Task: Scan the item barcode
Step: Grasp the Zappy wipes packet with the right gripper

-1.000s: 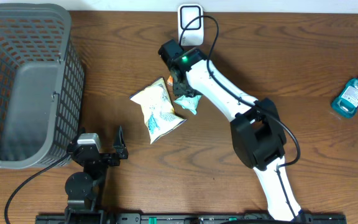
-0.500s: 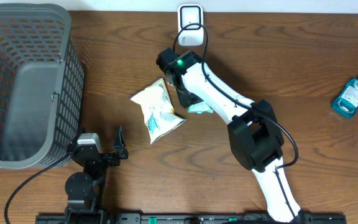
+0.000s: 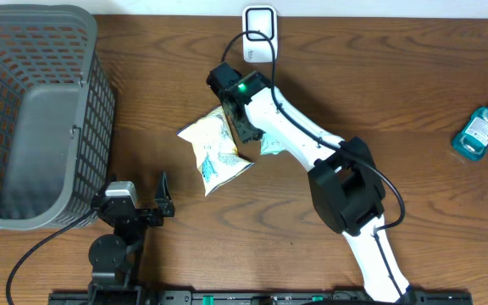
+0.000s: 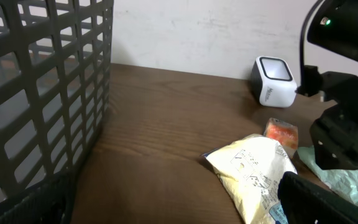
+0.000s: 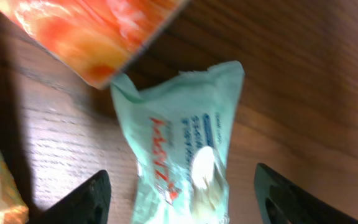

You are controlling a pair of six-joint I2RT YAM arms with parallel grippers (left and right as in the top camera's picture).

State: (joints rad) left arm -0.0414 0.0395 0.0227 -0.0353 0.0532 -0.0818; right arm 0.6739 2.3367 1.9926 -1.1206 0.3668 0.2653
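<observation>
- Right gripper [image 5: 182, 177] is open above the teal packet [image 5: 178, 134], one finger on each side, not touching.
- Packet lies on the tabletop [image 3: 413, 93], just to the right of the chip bag [image 3: 213, 151].
- Left gripper [image 3: 162, 200] is open, near the basket [image 3: 32, 110].

— Desk [image 3: 142, 76] edges, from overhead?
— Basket [image 3: 100, 110] at nine o'clock, scanner [image 3: 259, 23] at twelve, bottle [image 3: 479, 127] at three.
— Middle?
— Big bag [image 3: 213, 151] centred; small packet [image 5: 179, 149] just beside it at three; flat pouch [image 4: 281, 132] behind both, toward twelve, touching the packet's end.
</observation>
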